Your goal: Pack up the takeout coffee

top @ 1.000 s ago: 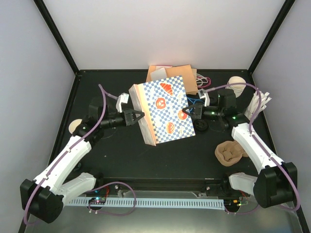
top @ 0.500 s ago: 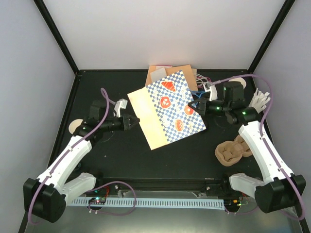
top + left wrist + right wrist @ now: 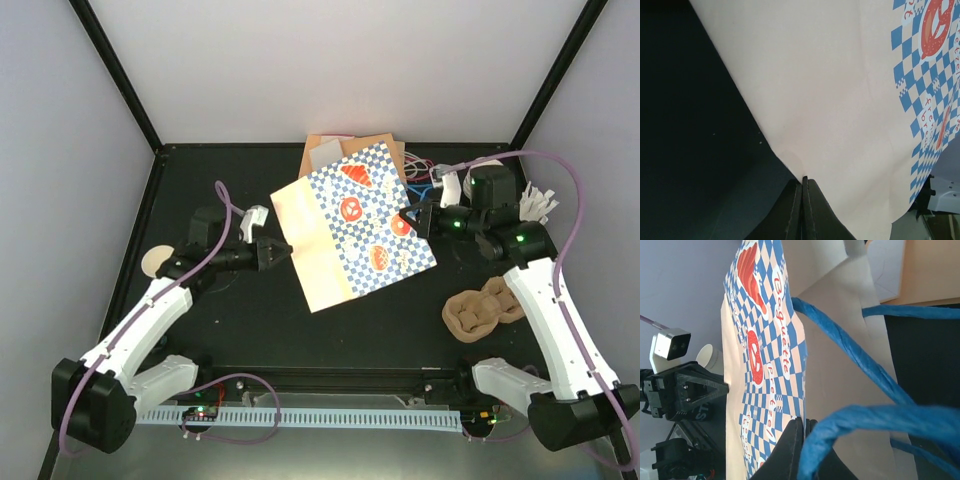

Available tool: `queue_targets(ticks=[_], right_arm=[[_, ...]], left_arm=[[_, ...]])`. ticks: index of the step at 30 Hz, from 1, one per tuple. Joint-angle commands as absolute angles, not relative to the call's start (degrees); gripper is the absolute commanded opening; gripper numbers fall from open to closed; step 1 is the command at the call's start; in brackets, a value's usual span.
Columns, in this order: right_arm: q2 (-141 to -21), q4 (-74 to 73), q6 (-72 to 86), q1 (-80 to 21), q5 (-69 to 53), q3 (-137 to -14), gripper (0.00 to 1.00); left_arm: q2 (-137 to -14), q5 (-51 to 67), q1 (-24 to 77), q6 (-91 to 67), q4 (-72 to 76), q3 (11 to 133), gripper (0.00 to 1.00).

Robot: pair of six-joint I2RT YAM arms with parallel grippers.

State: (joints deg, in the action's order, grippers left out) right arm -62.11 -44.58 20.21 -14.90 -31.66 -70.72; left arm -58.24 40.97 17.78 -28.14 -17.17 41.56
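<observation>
At the near right of the black counter (image 3: 220, 320) a brown moulded-pulp cup carrier (image 3: 480, 308) is seen lying well clear of the bag and beside the right arm. At the left edge a small cream cup, taken to be the takeout coffee (image 3: 155, 262), is half covered by the left arm. Its lid cannot be made out. It sits outside the bag, well apart from it.

Between the arms a paper bag (image 3: 350, 240) with blue checks and pastry prints is held tilted above the counter. The left claw (image 3: 282, 252) is pinched tight on the bag's plain cream side, and the right claw (image 3: 410, 217) is closed on the opposite rim.

The left wrist view is filled by the cream panel (image 3: 840, 100), with its edge nipped in the closed left claw (image 3: 803, 181). In the right wrist view the closed right claw (image 3: 803, 422) is partly masked by the bag's blue twisted handles (image 3: 840, 335), a detail barely seen from above. The cup (image 3: 710, 357) is glimpsed there behind the left claw.

White pieces (image 3: 540, 200) by the right arm are too small to name. At the back, brown card (image 3: 385, 145) is largely hidden by the bag.
</observation>
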Motion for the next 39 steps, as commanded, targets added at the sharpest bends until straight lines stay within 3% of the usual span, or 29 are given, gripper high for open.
queue_targets(ticks=[1,15,17,23,26,34,39], right_arm=[[-58.9,-43.0,19.5,-13.5,-20.4,-74.3,0.01],[-59.4,-45.6,17.8,-13.5,-19.8,-77.6,0.01],[-59.6,-46.1,17.1,-13.5,-20.7,-77.9,0.01],[-62.2,-48.3,14.9,-13.6,-28.3,-78.6,0.01],[-62.8,-48.7,14.4,-13.7,-29.8,-78.8,0.01],[-65.2,-52.6,10.5,-18.2,-26.0,-82.2,0.01],[-67.3,-54.0,7.4,-26.9,-19.4,-85.7,0.01]], left_arm=[[-59.0,36.9,17.0,-26.2,-20.4,38.6,0.02],[-58.7,34.8,17.0,-24.8,-20.7,37.1,0.16],[-58.2,35.7,17.0,-24.9,-20.8,37.4,0.23],[-55.0,38.9,17.0,-25.6,-20.5,39.3,0.66],[-53.3,39.8,17.0,-25.6,-21.0,41.2,0.73],[-48.8,36.1,16.9,-22.6,-23.9,48.8,0.8],[-45.2,34.4,16.9,-21.9,-21.5,51.4,0.98]])
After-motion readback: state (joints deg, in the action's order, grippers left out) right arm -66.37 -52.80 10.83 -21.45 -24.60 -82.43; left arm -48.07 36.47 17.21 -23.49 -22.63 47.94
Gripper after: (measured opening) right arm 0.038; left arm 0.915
